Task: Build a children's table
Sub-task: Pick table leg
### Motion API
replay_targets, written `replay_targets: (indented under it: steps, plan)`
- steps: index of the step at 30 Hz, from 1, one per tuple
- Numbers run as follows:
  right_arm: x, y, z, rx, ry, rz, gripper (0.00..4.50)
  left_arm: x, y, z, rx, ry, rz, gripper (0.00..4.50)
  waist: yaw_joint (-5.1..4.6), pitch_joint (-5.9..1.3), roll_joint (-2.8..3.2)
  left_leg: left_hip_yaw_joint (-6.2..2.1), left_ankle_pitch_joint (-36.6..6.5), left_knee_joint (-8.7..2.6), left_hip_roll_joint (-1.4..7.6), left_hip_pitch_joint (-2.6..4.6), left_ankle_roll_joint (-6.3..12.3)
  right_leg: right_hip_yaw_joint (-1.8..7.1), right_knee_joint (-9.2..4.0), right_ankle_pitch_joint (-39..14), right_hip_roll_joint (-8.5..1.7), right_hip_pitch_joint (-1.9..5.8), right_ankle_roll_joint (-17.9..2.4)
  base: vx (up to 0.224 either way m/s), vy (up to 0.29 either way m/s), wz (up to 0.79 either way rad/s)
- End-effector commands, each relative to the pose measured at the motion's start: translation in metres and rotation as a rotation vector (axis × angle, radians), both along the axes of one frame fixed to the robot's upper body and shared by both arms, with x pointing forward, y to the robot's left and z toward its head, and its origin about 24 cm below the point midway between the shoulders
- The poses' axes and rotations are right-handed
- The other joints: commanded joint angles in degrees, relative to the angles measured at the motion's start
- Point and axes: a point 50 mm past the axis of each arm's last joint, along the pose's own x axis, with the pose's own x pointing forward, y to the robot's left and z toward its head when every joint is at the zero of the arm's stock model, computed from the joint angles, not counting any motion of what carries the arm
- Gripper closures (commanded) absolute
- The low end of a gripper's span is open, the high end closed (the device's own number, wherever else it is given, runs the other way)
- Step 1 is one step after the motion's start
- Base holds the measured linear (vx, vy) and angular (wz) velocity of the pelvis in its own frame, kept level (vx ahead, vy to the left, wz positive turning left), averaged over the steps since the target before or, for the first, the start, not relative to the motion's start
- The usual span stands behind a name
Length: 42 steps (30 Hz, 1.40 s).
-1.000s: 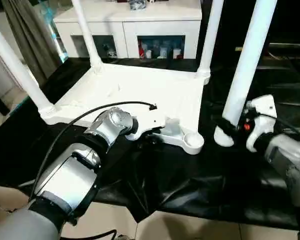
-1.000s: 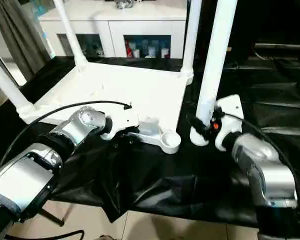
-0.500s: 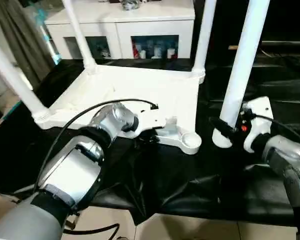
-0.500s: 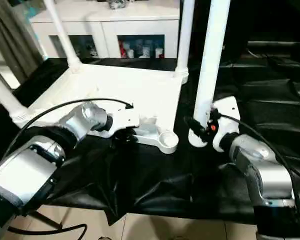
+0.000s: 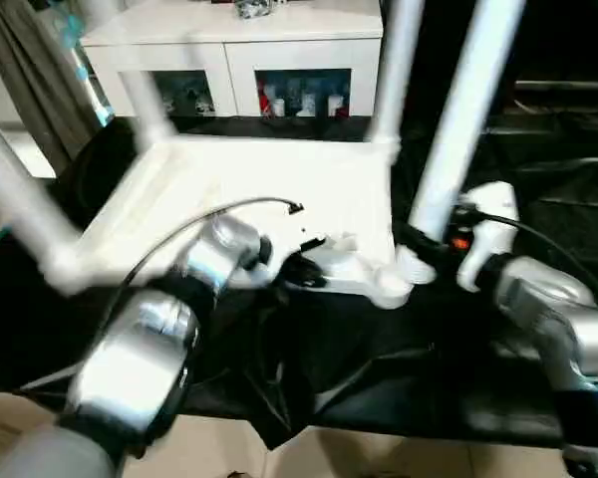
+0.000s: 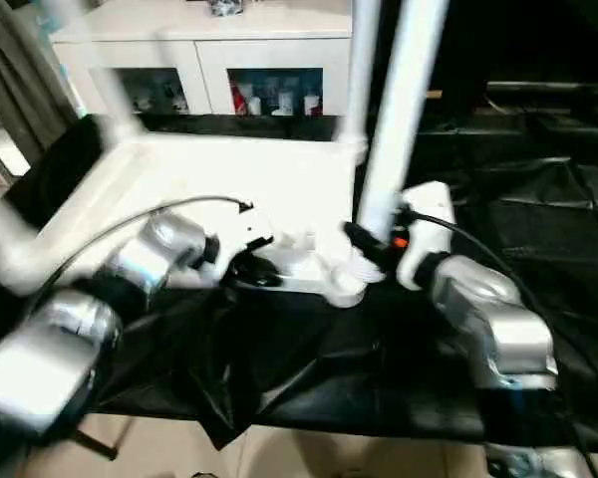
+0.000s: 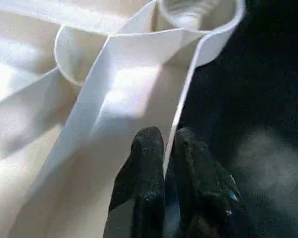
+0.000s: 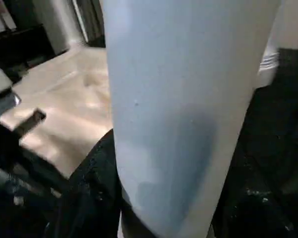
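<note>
While upturned, table rim (image 7: 186, 94) sits between left pincer (image 7: 164, 148) fingers.

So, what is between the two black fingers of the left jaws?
The thin edge wall of the upturned tabletop, seen in the left wrist view.

A black sheet (image 5: 379, 378) covers the surface; the upturned children's table (image 5: 269, 189) rests on it.

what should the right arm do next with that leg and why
Probably lift the leg slightly and centre its foot over the empty corner socket. The right gripper holds it upright just beside that socket, while the left gripper pinches the tabletop's rim.
</note>
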Motion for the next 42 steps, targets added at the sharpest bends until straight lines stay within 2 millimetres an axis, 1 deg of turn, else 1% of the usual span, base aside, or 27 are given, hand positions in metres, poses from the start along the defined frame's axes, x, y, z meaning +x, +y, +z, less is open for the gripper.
replay_targets:
  steps: [1,2,3,4,5,6,7,8,10,11,13,15,16,18,20,22,23,24,28,33,34,35,36,37,38,41,42]
  plan:
    - [0.003,0.004,0.006,0.014,-0.025,0.024,2.6,-0.009,0.014,-0.01,0.04,0.042,0.093,4.3,0.97,-4.42,-2.06,-1.35,-7.38,-3.79,3.01,1.09,6.16,2.16,-4.02,-16.27,-5.12,3.37,-12.39,0.0,0.0,0.0]
    - [0.004,0.005,0.005,0.013,-0.024,0.029,2.6,-0.014,0.014,-0.01,0.048,0.028,0.1,4.34,0.99,-4.39,-2.11,-1.4,-7.61,-3.89,3.17,1.14,5.82,2.22,-3.97,-16.36,-5.18,3.35,-12.45,0.0,0.0,0.0]
    - [0.004,0.006,0.004,0.014,-0.024,0.032,2.6,-0.016,0.014,-0.01,0.054,0.013,0.098,4.39,0.92,-4.13,-1.97,-1.37,-8.74,-3.99,3.08,1.17,5.31,2.2,-4.34,-18.33,-5.06,3.1,-11.72,0.0,0.0,0.0]
    - [0.005,0.007,0.004,0.016,-0.023,0.034,2.6,-0.019,0.014,-0.01,0.061,-0.002,0.095,4.44,0.96,-4.11,-2.06,-1.37,-9.96,-3.99,3.03,1.36,4.54,2.28,-4.54,-20.08,-5.09,2.98,-11.1,0.0,0.0,0.0]
    - [0.005,0.007,0.004,0.016,-0.023,0.034,2.6,-0.019,0.014,-0.01,0.061,-0.005,0.093,4.47,0.89,-3.95,-2.12,-1.28,-10.33,-4.02,2.83,1.26,4.37,2.25,-4.83,-21.28,-4.94,2.86,-10.56,0.0,0.0,0.0]
    - [0.006,0.007,0.003,0.016,-0.021,0.036,2.6,-0.024,0.012,-0.01,0.049,-0.041,0.051,4.49,1.11,-4.0,-2.07,-1.45,-11.12,-4.1,2.83,1.43,3.62,2.27,-4.92,-22.84,-4.99,2.77,-9.82,0.0,0.0,0.0]
    - [0.007,0.007,0.002,0.015,-0.021,0.037,2.6,-0.026,0.011,-0.01,0.04,-0.051,0.035,4.5,0.98,-3.82,-2.14,-1.47,-11.95,-4.33,2.81,1.27,3.04,2.23,-5.0,-23.8,-4.91,2.81,-9.16,0.0,0.0,0.0]
    - [0.007,0.007,0.002,0.015,-0.021,0.037,2.6,-0.027,0.012,-0.009,0.041,-0.084,0.018,4.5,1.04,-3.76,-2.35,-1.42,-12.55,-4.39,2.81,1.42,2.82,2.25,-5.18,-24.49,-4.86,2.66,-8.86,0.0,0.0,0.0]
    - [0.007,0.007,0.003,0.014,-0.021,0.038,2.6,-0.027,0.014,-0.008,0.039,-0.107,-0.001,4.5,1.27,-3.8,-2.17,-1.42,-13.38,-4.42,2.76,1.66,2.18,2.43,-5.28,-25.3,-4.86,2.4,-8.15,0.0,0.0,0.0]
    - [0.007,0.007,0.003,0.012,-0.021,0.04,2.6,-0.029,0.015,-0.004,0.024,-0.131,-0.007,4.5,1.41,-3.79,-2.21,-1.46,-13.41,-4.52,2.84,1.69,1.97,2.47,-5.18,-24.8,-4.85,2.4,-8.12,0.0,0.0,0.0]
    - [0.008,0.007,0.003,0.01,-0.022,0.042,2.6,-0.03,0.015,0.0,-0.013,-0.127,-0.012,4.06,1.6,-3.82,-2.2,-1.49,-13.05,-4.63,2.96,1.59,1.75,2.57,-4.94,-23.64,-4.97,2.43,-8.48,0.0,0.0,0.0]
    - [0.007,0.007,0.003,0.006,-0.022,0.044,2.6,-0.028,0.015,0.004,-0.064,-0.112,0.008,3.85,1.83,-3.85,-2.14,-1.33,-12.81,-4.49,2.85,1.75,1.69,2.64,-4.96,-22.95,-4.89,2.25,-8.79,0.0,0.0,0.0]
    - [0.007,0.006,0.002,0.005,-0.021,0.045,2.6,-0.027,0.015,0.005,-0.079,-0.108,0.017,3.85,1.87,-3.85,-2.19,-1.37,-12.46,-4.56,2.82,1.49,1.69,2.62,-4.81,-22.16,-4.93,2.5,-9.04,0.0,0.0,0.0]
    - [0.006,0.006,0.001,0.004,-0.021,0.045,2.6,-0.025,0.015,0.006,-0.098,-0.11,0.023,3.65,2.08,-3.91,-2.24,-1.35,-12.03,-4.52,2.85,1.55,1.83,2.66,-4.67,-21.1,-4.96,2.48,-9.33,0.0,0.0,0.0]
    - [0.006,0.005,0.0,0.003,-0.019,0.045,2.6,-0.022,0.012,0.008,-0.148,-0.098,0.042,3.62,2.21,-3.99,-2.18,-1.27,-11.49,-4.47,2.85,1.56,2.0,2.68,-4.61,-19.95,-4.89,2.47,-9.54,0.0,0.0,0.0]
    - [0.006,0.006,0.0,0.002,-0.017,0.045,2.6,-0.019,0.011,0.007,-0.156,-0.095,0.055,3.62,2.44,-3.99,-2.29,-1.17,-11.25,-4.4,2.7,1.55,2.16,2.69,-4.63,-19.68,-4.9,2.54,-9.68,0.0,0.0,0.0]
    - [0.006,0.005,-0.001,0.001,-0.017,0.045,2.6,-0.019,0.011,0.006,-0.15,-0.098,0.055,3.62,2.56,-4.0,-2.31,-1.26,-10.91,-4.48,2.81,1.46,2.23,2.7,-4.55,-19.31,-4.97,2.66,-9.72,0.0,0.0,0.0]
    - [0.006,0.006,-0.001,0.003,-0.015,0.045,2.6,-0.018,0.01,0.004,-0.138,-0.094,0.048,3.62,2.61,-3.98,-2.33,-1.2,-10.69,-4.44,2.73,1.45,2.43,2.71,-4.58,-19.23,-4.88,2.56,-9.62,0.0,0.0,0.0]
    - [0.006,0.009,-0.002,0.006,-0.011,0.048,2.6,-0.021,0.005,-0.001,-0.164,-0.033,0.021,3.62,2.7,-3.98,-2.28,-1.19,-10.63,-4.47,2.79,1.49,2.31,2.74,-4.6,-19.56,-5.01,2.64,-9.58,0.0,0.0,0.0]
    - [0.007,0.01,-0.005,-0.008,-0.006,0.051,2.6,-0.023,0.002,-0.004,-0.171,-0.01,0.007,3.62,2.79,-3.91,-2.32,-1.2,-11.13,-4.51,2.82,1.54,2.08,2.74,-4.71,-20.32,-5.03,2.61,-9.76,0.0,0.0,0.0]
    - [0.007,0.01,-0.005,-0.008,-0.005,0.053,2.6,-0.023,0.0,-0.004,-0.185,0.007,0.007,3.45,2.79,-3.89,-2.45,-1.16,-11.18,-4.5,2.83,1.54,2.11,2.76,-4.69,-20.45,-5.04,2.59,-9.72,0.0,0.0,0.0]
    - [0.008,0.01,-0.005,-0.008,-0.005,0.053,2.6,-0.023,0.0,-0.004,-0.192,0.013,0.011,3.28,2.79,-3.89,-2.41,-1.17,-11.19,-4.53,2.85,1.56,2.11,2.75,-4.7,-20.54,-5.01,2.6,-9.68,0.0,0.0,0.0]
    - [0.008,0.009,-0.005,-0.008,-0.005,0.053,2.6,-0.023,0.0,-0.004,-0.192,0.012,0.011,3.25,2.78,-3.85,-2.42,-1.16,-11.25,-4.53,2.86,1.54,2.18,2.75,-4.77,-20.68,-4.99,2.57,-9.51,0.0,0.0,0.0]
    - [0.008,0.009,-0.004,-0.01,-0.005,0.053,2.6,-0.022,-0.001,-0.004,-0.187,-0.002,0.019,3.17,2.77,-3.87,-2.62,-1.13,-11.23,-4.5,2.82,1.52,2.25,2.75,-4.84,-20.85,-5.02,2.62,-9.41,0.0,0.0,0.0]
    - [0.008,0.009,-0.004,-0.017,-0.006,0.056,2.6,-0.02,-0.001,-0.005,-0.173,-0.019,0.029,3.06,2.79,-3.87,-2.53,-1.18,-11.19,-4.52,2.81,1.5,2.25,2.73,-4.79,-21.15,-5.01,2.63,-9.22,0.0,0.0,0.0]
    - [0.009,0.011,-0.006,-0.031,-0.005,0.065,2.6,-0.018,0.0,-0.01,-0.143,-0.035,0.04,3.0,2.77,-3.89,-2.57,-1.2,-11.05,-4.52,2.73,1.46,2.32,2.69,-4.88,-21.26,-4.94,2.61,-8.76,0.0,0.0,0.0]
    - [0.009,0.012,-0.006,-0.033,-0.005,0.068,2.6,-0.018,0.001,-0.011,-0.138,-0.03,0.038,3.0,2.69,-3.88,-2.92,-1.12,-11.07,-4.52,2.71,1.49,2.34,2.71,-4.95,-21.49,-4.91,2.59,-8.54,0.0,0.0,0.0]
